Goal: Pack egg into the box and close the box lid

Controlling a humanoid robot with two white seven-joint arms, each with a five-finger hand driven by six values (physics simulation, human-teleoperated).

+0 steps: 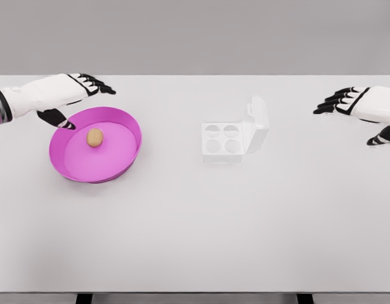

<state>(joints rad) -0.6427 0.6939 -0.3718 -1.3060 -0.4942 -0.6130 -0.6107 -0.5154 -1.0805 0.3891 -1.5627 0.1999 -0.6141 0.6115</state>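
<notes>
A brown egg [94, 137] lies in the middle of a magenta bowl [122, 163] on the left of the white table. My left hand [80, 95] hovers above the bowl's far left rim, fingers spread and holding nothing; its thumb hangs just left of the egg. A clear egg box [223, 139] with several round cups sits at the table's centre, its lid [257, 121] standing open on the right side. My right hand [356, 107] hangs open near the table's right edge, far from the box.
The white table [195, 234] reaches to the picture's front edge. A plain grey wall stands behind it.
</notes>
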